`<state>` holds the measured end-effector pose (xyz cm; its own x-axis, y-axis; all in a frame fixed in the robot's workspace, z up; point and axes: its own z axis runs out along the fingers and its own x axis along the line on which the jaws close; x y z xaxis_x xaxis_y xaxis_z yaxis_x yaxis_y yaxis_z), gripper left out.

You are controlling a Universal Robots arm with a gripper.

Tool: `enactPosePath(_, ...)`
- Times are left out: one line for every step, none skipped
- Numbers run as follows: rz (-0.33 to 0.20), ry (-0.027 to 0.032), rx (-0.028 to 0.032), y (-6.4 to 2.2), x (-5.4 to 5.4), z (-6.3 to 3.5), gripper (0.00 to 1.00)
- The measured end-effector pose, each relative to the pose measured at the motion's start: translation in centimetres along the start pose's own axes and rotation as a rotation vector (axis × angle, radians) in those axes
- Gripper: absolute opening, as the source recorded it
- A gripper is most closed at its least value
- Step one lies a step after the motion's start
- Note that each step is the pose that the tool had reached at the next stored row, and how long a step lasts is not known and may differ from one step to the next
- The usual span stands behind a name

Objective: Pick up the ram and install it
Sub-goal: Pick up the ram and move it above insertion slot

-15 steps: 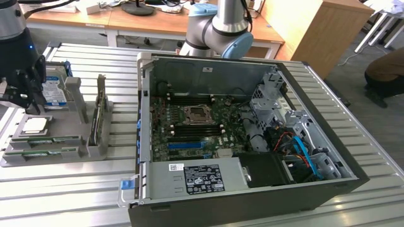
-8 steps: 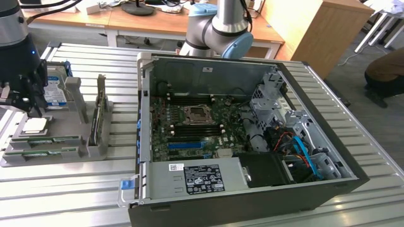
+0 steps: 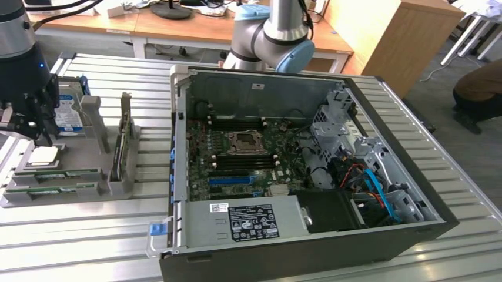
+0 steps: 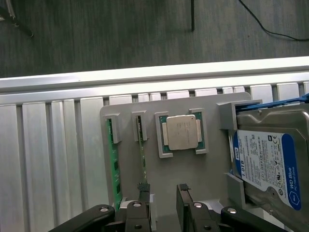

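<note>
I see the gripper (image 4: 163,195) with its jaws wide apart and empty. One fingertip (image 4: 143,187) hangs over the near end of the ram (image 4: 141,150), which lies slotted in the grey holder (image 4: 212,169). The processor (image 4: 182,133) sits beyond.

ram (image 4: 112,164): green | processor (image 4: 182,133): silver | hard drive (image 4: 265,164): blue-white label | tray (image 4: 193,169): grey

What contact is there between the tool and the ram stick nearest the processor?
Cannot tell. In the wrist view, one fingertip of the open tool overlaps the end of that ram stick, but its height above it is unclear.
</note>
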<state>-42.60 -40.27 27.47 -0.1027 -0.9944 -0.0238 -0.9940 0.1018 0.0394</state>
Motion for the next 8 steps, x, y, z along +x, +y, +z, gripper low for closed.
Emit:
enactPosePath(-0.002, 0.0, 0.0001, 0.0, 0.0, 0.01, 0.36)
enactPosePath(-0.004, 0.0001, 0.0001, 0.0, 0.0, 0.02, 0.36)
enactPosePath(-0.006, 0.0001, 0.0002, 0.0, 0.0, 0.02, 0.36)
enactPosePath(-0.008, 0.0002, 0.0001, 0.0, 0.0, 0.03, 0.36)
enactPosePath(-0.009, 0.0003, 0.0, 0.0, 0.0, 0.03, 0.36)
enactPosePath(-0.012, 0.0004, 0.0, 0.0, 0.0, 0.04, 0.36)
enactPosePath(-0.015, 0.0005, 0.0, 0.0, 0.0, 0.05, 0.36)
enactPosePath(-0.018, 0.0006, -0.0001, 0.0, 0.0, 0.05, 0.36)
